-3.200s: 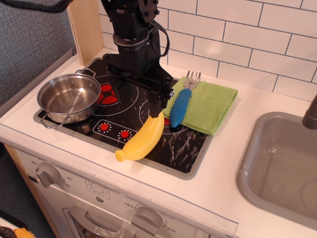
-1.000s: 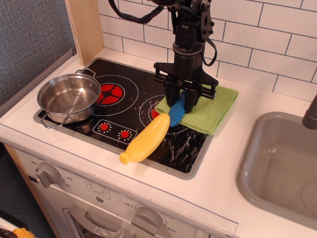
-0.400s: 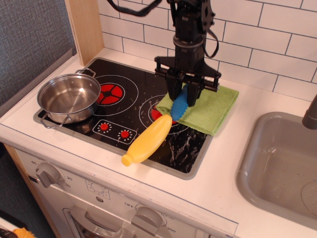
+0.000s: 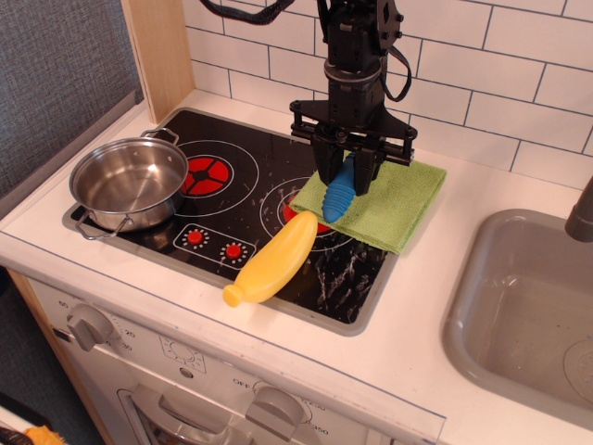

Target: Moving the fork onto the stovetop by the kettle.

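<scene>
The fork's blue ribbed handle [image 4: 339, 195] hangs tilted between the fingers of my gripper [image 4: 349, 174], which is shut on it; its lower end is just above the green cloth's left corner. The tines are hidden behind the gripper. The black stovetop [image 4: 241, 185] with white rings and red burner centres lies to the left and below. The shiny steel kettle [image 4: 129, 183] stands on the stovetop's left front corner, well left of the gripper.
A yellow banana-shaped toy [image 4: 271, 258] lies diagonally on the stovetop's front right, just below the fork. The green cloth [image 4: 389, 199] overlaps the stovetop's right edge. A grey sink [image 4: 523, 315] is at right. A tiled wall stands behind, a wooden panel [image 4: 159, 51] at left.
The gripper moved from the stovetop's middle to the cloth, closed on the fork's handle and has lifted it off the cloth. The banana toy shifted slightly.
</scene>
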You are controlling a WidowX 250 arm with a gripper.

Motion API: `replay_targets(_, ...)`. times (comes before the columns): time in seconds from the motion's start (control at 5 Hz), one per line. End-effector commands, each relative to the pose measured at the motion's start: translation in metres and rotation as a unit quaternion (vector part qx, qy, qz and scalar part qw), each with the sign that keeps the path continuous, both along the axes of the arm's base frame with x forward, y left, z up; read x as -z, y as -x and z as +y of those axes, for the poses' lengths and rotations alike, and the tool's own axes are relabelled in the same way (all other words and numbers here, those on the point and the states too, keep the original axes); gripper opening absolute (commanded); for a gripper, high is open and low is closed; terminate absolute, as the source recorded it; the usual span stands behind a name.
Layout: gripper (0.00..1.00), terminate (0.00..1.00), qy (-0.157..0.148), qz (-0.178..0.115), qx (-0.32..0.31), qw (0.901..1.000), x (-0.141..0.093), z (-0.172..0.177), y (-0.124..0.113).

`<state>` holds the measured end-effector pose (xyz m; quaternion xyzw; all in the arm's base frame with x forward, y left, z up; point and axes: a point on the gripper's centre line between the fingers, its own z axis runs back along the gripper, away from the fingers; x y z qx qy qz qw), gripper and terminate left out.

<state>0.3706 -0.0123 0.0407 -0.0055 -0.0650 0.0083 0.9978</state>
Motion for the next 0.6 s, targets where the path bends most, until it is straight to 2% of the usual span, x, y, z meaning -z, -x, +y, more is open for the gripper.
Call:
replay_targets(0.0, 0.00, 0.00, -0.009, -0.073, -0.011, 0.9973, -0.057, 0.030, 0.017)
replay_targets(0.2, 0.00, 0.00, -0.027, -0.080, 0.005, 0.9964, -0.063, 0.054, 0.046)
replay_targets(0.4, 0.00, 0.00, -0.037, -0.065, 0.027, 0.9968, -0.050, 0.069, 0.078)
